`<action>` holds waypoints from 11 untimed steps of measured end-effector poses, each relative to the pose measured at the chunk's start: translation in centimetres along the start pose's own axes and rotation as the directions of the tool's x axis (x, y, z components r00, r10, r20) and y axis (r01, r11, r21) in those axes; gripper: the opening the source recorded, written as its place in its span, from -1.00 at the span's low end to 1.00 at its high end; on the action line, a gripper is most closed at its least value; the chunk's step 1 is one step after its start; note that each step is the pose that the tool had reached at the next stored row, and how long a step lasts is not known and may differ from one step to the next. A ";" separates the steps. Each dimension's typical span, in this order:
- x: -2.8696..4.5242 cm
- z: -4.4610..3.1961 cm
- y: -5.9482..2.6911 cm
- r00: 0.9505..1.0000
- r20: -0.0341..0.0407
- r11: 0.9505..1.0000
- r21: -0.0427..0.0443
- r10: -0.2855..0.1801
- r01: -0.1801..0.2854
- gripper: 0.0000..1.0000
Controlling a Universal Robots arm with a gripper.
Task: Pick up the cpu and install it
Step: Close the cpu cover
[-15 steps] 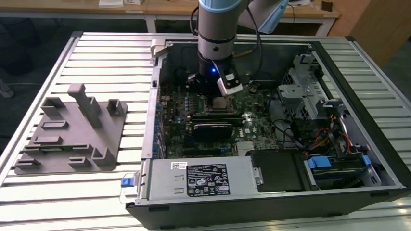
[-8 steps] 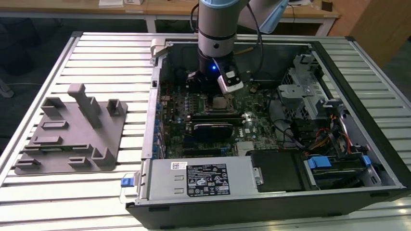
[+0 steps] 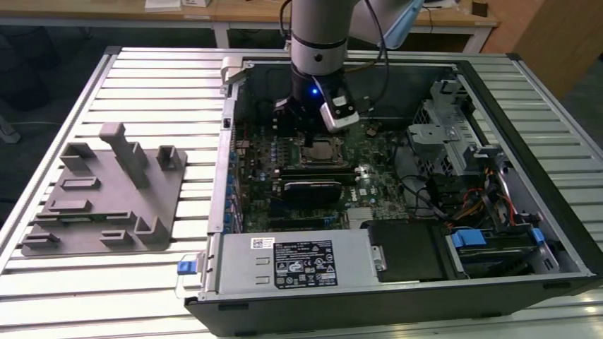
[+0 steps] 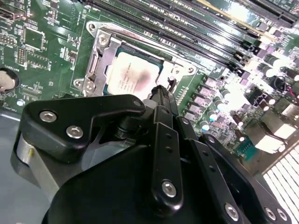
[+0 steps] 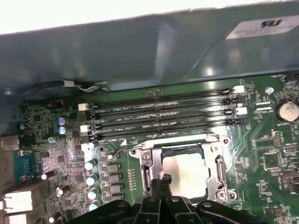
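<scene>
**Condition.** The gripper [image 4: 162,93] is positioned low inside the open computer case [image 3: 527,148], directly over the socket frame [image 4: 99,56] on the motherboard [image 4: 42,42]. In both wrist views the fingers are seen drawn together, and nothing is held between them. The cpu [image 4: 133,77] is seen lying flat inside the socket frame, just beneath and ahead of the gripper's tips. It cannot be told whether the tips are touching its near edge. The memory slots [image 5: 159,116] are located beyond the cpu, on the far side from the gripper. The grey tray [image 3: 104,198] is located well apart from the gripper, outside the case.

**Hazards.**
- The cpu is judged to be placed, but full seating cannot be confirmed. If one corner is riding on the frame, the contacts beneath could be bent by any downward load.
- If the tips are resting on the cpu's edge, the cpu could be dragged or tilted out of its seat by a sideways movement of the gripper.
- The polished top could be scratched by closed tips sliding across it.
- The small upright capacitors [image 5: 91,164] just beside the socket could be struck if the gripper is swung off line.
</scene>
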State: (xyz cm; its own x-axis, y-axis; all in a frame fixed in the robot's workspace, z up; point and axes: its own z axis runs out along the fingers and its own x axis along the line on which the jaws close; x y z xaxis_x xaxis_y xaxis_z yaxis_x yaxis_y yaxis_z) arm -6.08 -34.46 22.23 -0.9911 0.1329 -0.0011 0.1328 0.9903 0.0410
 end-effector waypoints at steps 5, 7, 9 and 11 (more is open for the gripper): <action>0.00 -0.69 0.03 1.000 0.000 1.000 0.000 0.000 0.000 -0.79; 0.00 -0.77 0.03 1.000 0.000 1.000 0.000 0.000 0.000 -0.79; 0.00 -0.77 0.04 1.000 0.000 1.000 0.000 0.000 0.000 -0.79; 0.00 -0.78 0.03 1.000 0.000 1.000 0.000 0.000 0.000 -0.79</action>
State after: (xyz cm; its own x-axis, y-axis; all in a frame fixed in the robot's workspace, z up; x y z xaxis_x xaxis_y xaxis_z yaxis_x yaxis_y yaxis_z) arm -6.08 -34.46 23.01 -0.9911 0.1329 -0.0015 0.1327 0.9903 0.0411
